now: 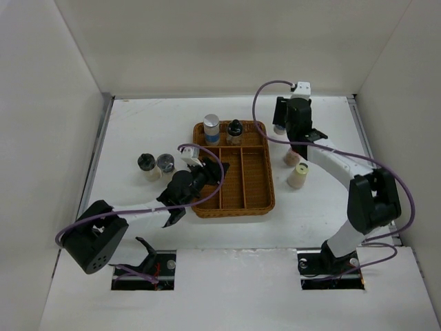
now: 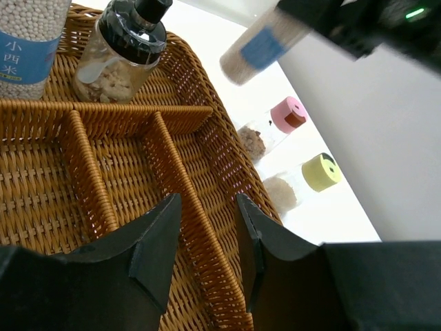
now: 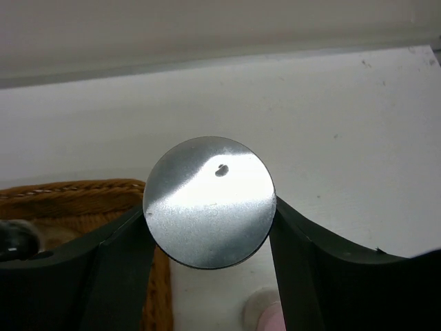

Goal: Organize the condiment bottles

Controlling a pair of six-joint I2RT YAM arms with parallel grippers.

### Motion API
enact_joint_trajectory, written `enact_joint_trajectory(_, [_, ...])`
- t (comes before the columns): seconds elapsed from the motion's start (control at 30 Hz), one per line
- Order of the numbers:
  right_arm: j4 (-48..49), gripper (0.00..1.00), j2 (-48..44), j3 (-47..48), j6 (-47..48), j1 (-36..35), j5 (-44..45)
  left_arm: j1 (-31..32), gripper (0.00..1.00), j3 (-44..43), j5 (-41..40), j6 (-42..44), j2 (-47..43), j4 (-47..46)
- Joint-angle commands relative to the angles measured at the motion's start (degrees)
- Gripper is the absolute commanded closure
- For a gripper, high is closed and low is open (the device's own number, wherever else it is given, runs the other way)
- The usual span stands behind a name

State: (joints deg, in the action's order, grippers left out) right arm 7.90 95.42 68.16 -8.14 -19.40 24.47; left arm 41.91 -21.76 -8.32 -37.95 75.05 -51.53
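My right hand (image 3: 210, 214) grips a silver-capped bottle (image 3: 207, 186) aloft beside the wicker tray's (image 2: 227, 158) far right corner. My left hand (image 2: 207, 234), partly open, hangs over a tray divider. A blue-banded bottle (image 1: 211, 129) and a black-topped shaker (image 1: 235, 131) stand in the far compartment.

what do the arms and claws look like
The left arm and right arm are white links with bulky black joint housings. A purple cable loops along each. The left claw and right claw have two black wedge-shaped fingers.
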Motion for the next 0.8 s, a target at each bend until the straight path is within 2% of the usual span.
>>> enact_joint_trajectory(0.0, [9.9,0.53,-6.6,1.4,1.3,-3.7,0.4,-0.4,0.65,0.1,1.0,-0.6,0.5,-4.5])
enact_joint_trajectory(0.2, [10.6,0.53,-5.6,2.1,-1.4,-7.4,-2.4,-0.5,0.64,0.3,0.7,-0.5,0.3,-4.5])
enact_joint_trajectory(0.6, [12.8,0.52,5.4,3.1,-5.3,-10.4,-4.7,-1.3,0.63,0.2,0.5,0.0,0.5,-4.1])
enact_joint_trajectory(0.7, [12.8,0.51,7.9,3.1,-5.0,-10.5,-4.3,-1.6,0.62,0.5,0.5,-0.1,0.2,-4.0])
enact_joint_trajectory(0.77, [12.8,0.45,8.6,2.7,-5.0,-10.9,-4.1,-1.6,0.60,0.5,0.2,0.2,-0.1,-3.9])
